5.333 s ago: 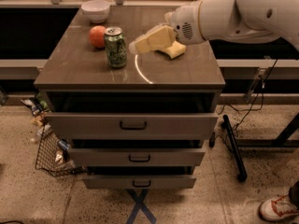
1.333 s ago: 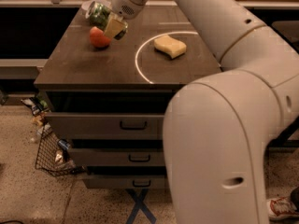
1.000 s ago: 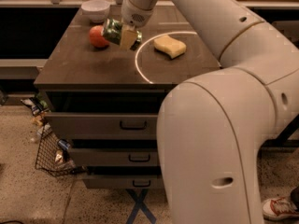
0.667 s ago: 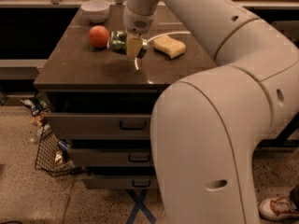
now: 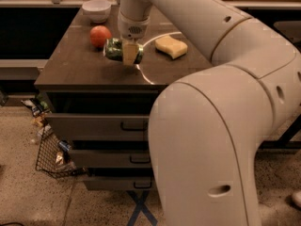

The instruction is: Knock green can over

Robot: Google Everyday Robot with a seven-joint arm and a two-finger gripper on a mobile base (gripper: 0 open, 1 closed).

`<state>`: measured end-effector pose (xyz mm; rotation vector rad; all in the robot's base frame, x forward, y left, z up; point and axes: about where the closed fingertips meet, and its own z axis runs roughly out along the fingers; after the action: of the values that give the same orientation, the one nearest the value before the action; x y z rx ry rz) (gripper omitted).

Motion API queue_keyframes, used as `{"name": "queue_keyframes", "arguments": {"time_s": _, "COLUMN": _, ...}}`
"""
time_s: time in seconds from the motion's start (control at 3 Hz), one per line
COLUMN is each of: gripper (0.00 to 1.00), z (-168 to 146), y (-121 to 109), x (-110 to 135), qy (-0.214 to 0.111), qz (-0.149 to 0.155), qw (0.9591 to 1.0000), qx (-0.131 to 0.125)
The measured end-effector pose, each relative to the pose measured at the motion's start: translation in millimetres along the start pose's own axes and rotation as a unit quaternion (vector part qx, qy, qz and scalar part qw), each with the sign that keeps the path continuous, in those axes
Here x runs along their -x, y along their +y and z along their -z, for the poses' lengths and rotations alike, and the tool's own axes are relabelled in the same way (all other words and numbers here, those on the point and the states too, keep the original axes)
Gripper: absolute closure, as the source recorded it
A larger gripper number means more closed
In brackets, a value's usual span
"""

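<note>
The green can (image 5: 114, 49) lies on its side across the dark cabinet top (image 5: 80, 65), just right of and in front of the orange fruit (image 5: 100, 35). My gripper (image 5: 130, 55) comes straight down from the arm above and sits over the can's right half. One pale finger (image 5: 130, 53) crosses the front of the can, and the other is hidden behind it. The can's right end shows past the finger. I cannot tell whether the can rests on the top or hangs just above it.
A yellow sponge (image 5: 171, 46) lies right of the gripper inside a pale ring marked on the top. A white bowl (image 5: 96, 9) stands at the back left. My own large arm fills the right foreground. Drawers (image 5: 94, 126) are below, and a wire basket (image 5: 51, 154) sits on the floor at the left.
The gripper moved from the back, beside the orange fruit, forward and right to the front middle. The can went with it and turned from tilted to lying sideways.
</note>
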<state>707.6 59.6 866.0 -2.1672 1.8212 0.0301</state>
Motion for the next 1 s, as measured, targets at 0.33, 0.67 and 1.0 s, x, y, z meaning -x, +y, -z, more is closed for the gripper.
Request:
{"name": "queue_keyframes", "arguments": {"time_s": 0.33, "gripper": 0.20, "z": -4.0, "y": 3.5, "x": 3.5, "qy": -0.004, "qz": -0.004, "qw": 1.0000, "qx": 0.001}}
{"name": "queue_keyframes", "arguments": {"time_s": 0.67, "gripper": 0.00, "z": -4.6, "y": 3.7, "x": 3.8, "qy": -0.020, "qz": -0.022, "qw": 0.9995, "qx": -0.004}}
{"name": "queue_keyframes", "arguments": {"time_s": 1.0, "gripper": 0.00, "z": -5.5, "y": 2.6, "x": 3.6, "qy": -0.034, "qz": -0.039, "qw": 0.9986, "qx": -0.012}}
